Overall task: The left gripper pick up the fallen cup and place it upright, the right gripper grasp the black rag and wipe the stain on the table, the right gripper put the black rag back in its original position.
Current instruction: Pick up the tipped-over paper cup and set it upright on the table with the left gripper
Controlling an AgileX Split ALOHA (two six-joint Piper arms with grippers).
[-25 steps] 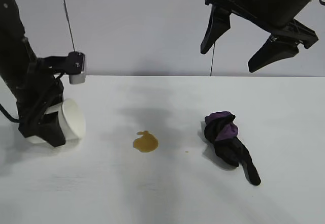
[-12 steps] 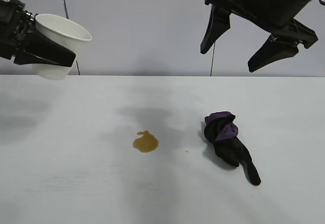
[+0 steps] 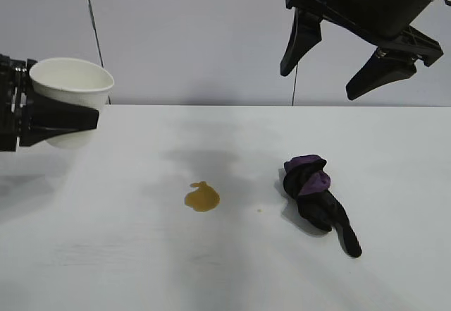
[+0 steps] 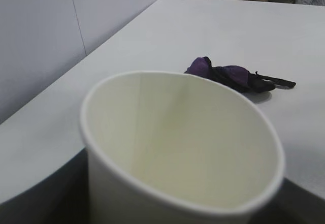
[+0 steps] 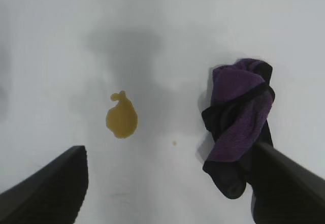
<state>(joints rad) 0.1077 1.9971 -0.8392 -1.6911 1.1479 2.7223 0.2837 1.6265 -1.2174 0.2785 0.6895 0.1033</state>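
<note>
Both jaws of the left gripper (image 3: 49, 120) clamp the upright cup (image 3: 70, 99) above the table (image 3: 141, 254).

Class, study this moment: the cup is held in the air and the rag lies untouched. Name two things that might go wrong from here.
1. The left pincer holds the cup mouth-up above the table; released before it touches down, it may topple again.
2. The right pincer hangs open high above the black rag; a careless descent might push the rag toward the stain.

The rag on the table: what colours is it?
The black rag is black with purple patches, clearest in the right wrist view.
</note>
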